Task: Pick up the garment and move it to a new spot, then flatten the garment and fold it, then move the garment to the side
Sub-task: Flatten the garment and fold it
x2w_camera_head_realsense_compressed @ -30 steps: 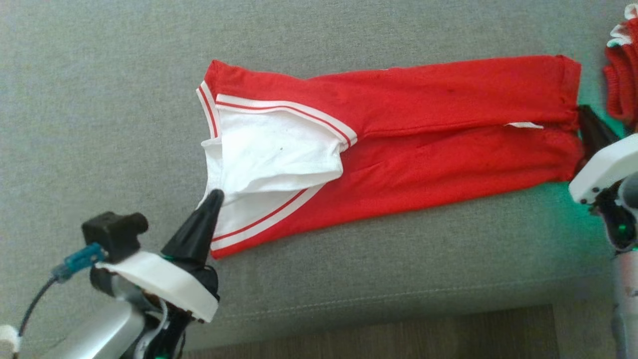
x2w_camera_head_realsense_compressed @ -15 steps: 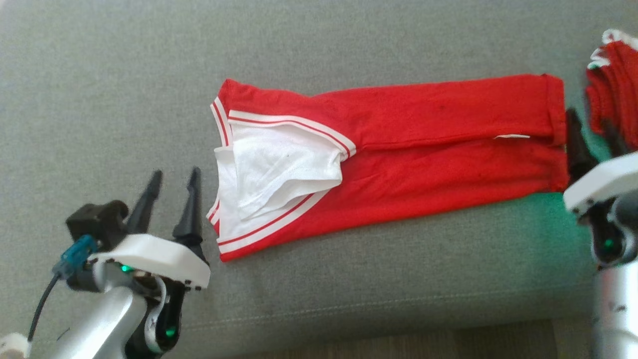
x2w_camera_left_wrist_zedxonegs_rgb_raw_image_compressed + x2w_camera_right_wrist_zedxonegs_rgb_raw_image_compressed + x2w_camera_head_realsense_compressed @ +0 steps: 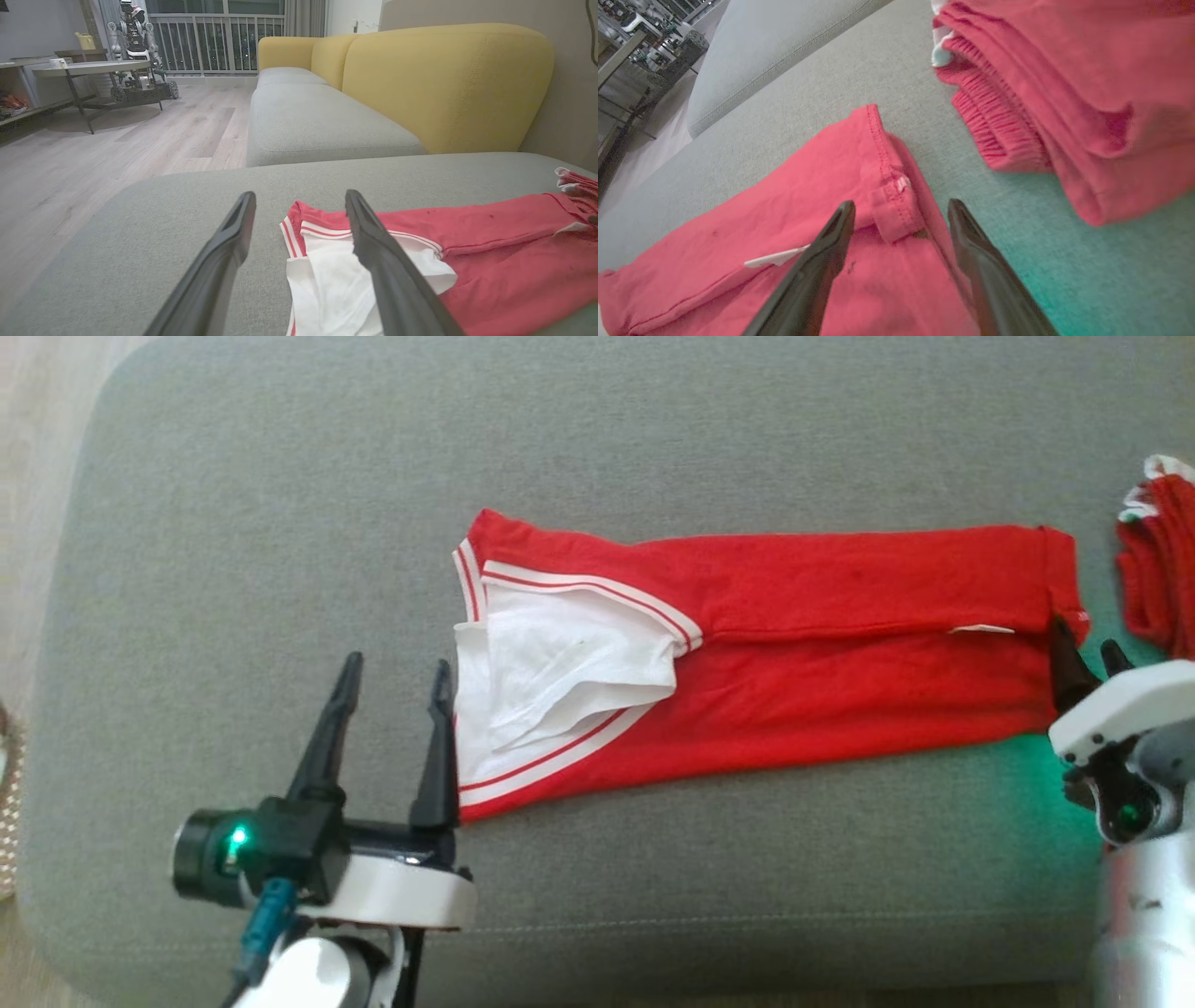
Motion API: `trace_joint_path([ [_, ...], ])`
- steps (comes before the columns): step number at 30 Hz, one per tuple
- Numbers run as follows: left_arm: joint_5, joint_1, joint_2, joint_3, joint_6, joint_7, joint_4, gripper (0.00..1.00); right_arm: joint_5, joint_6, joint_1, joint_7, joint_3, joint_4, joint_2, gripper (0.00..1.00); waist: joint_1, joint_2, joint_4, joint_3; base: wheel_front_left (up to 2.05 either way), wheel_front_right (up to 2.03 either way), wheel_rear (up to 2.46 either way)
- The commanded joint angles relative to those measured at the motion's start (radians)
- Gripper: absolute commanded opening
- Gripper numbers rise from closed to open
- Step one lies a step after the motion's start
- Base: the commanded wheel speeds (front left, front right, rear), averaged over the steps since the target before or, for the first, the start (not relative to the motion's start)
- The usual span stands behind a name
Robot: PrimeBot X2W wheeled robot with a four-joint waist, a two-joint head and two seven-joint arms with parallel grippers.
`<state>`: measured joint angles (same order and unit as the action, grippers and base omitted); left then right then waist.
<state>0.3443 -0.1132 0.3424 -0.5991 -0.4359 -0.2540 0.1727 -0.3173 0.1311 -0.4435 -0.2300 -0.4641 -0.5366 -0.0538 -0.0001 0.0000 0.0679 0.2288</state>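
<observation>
The garment is red with white stripes and a white lining, folded into a long band on the grey cushion. My left gripper stands open just off its left end, the right finger beside the white edge, nothing held. In the left wrist view the garment lies under and right of the open left gripper. My right gripper is open at the garment's right end. The right wrist view shows this open right gripper over the hem corner of the garment.
A second red garment pile lies at the far right, close to my right gripper; its ribbed waistband is near the fingers. The cushion's front edge runs below. A yellow sofa back and wooden floor lie beyond.
Both grippers opened and let go of the garment's ends, then drew back slightly. The head camera shifted, so the garment sits lower and further right in the picture.
</observation>
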Motion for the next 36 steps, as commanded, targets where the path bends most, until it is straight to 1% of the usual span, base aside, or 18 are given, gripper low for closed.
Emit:
trace_joint_path([
  [1,-0.019,-0.022,-0.005,0.038,0.012,-0.008,0.024,1.00,0.042,0.000,-0.059,-0.006,0.003,0.003,-0.017,1.00,0.0001,0.0000,0.013,0.005,0.00,0.00,0.00],
  [7,-0.056,-0.027,-0.055,0.056,0.054,-0.008,0.006,1.00,0.210,0.000,-0.137,-0.063,-0.071,-0.124,-0.051,1.00,0.0001,0.0000,0.048,0.021,0.00,0.00,0.00],
  [11,-0.068,-0.022,-0.088,0.076,0.080,-0.008,-0.005,1.00,0.270,0.000,-0.165,-0.135,-0.105,-0.185,-0.051,1.00,0.0001,0.0000,0.071,0.028,0.00,0.00,0.00],
  [12,-0.071,-0.020,-0.095,0.083,0.086,-0.008,-0.007,1.00,0.271,0.000,-0.168,-0.155,-0.103,-0.198,-0.049,0.95,0.0001,0.0000,0.075,0.029,0.00,0.00,0.00],
  [13,-0.074,-0.017,-0.102,0.089,0.092,-0.008,-0.010,1.00,0.263,0.000,-0.170,-0.176,-0.102,-0.211,-0.047,0.77,0.0001,0.0000,0.079,0.028,0.00,0.00,0.00],
  [14,-0.077,-0.014,-0.108,0.096,0.098,-0.008,-0.013,1.00,0.250,0.000,-0.172,-0.191,-0.106,-0.219,-0.045,0.49,0.0001,0.0000,0.081,0.028,0.00,0.00,0.00],
  [15,-0.077,-0.014,-0.108,0.096,0.098,-0.008,-0.013,1.00,0.250,0.000,-0.172,-0.191,-0.106,-0.219,-0.045,0.49,0.0001,0.0000,0.081,0.028,0.00,0.00,0.00],
  [16,-0.080,-0.011,-0.113,0.102,0.105,-0.008,-0.015,1.00,0.239,0.000,-0.173,-0.197,-0.107,-0.222,-0.045,0.03,0.0001,0.0000,0.082,0.027,0.00,0.00,0.00],
  [17,-0.083,-0.007,-0.118,0.109,0.111,-0.008,-0.017,1.00,0.230,0.000,-0.171,-0.200,-0.106,-0.223,-0.046,0.00,0.0001,0.0000,0.082,0.025,0.00,0.00,0.00],
  [21,-0.099,0.005,-0.126,0.138,0.130,-0.008,-0.023,1.00,0.189,0.000,-0.157,-0.185,-0.071,-0.199,-0.047,0.00,0.0001,0.0000,0.068,0.013,0.00,0.00,0.00],
  [26,-0.121,0.022,-0.123,0.163,0.149,-0.008,-0.029,1.00,0.112,0.000,-0.145,-0.155,0.022,-0.102,-0.062,0.00,0.0001,0.0000,0.015,-0.003,0.00,0.00,0.00],
  [28,-0.130,0.027,-0.122,0.168,0.155,-0.008,-0.029,1.00,0.074,0.000,-0.139,-0.162,0.078,-0.043,-0.080,0.00,0.0001,0.0000,-0.010,-0.009,0.00,0.00,0.00],
  [31,-0.144,0.030,-0.121,0.171,0.164,-0.008,-0.031,1.00,0.010,0.000,-0.126,-0.201,0.126,0.053,-0.120,0.00,0.0001,0.0000,-0.045,-0.017,0.00,0.00,0.00],
  [33,-0.151,0.030,-0.124,0.168,0.171,-0.008,-0.034,1.00,-0.008,0.000,-0.118,-0.228,0.135,0.120,-0.154,0.00,0.0001,0.0000,-0.064,-0.020,0.00,0.00,0.00],
  [36,-0.160,0.028,-0.133,0.163,0.181,-0.008,-0.038,1.00,-0.015,0.000,-0.115,-0.274,0.111,0.201,-0.202,0.00,0.0001,0.0000,-0.077,-0.023,0.00,0.00,0.00],
])
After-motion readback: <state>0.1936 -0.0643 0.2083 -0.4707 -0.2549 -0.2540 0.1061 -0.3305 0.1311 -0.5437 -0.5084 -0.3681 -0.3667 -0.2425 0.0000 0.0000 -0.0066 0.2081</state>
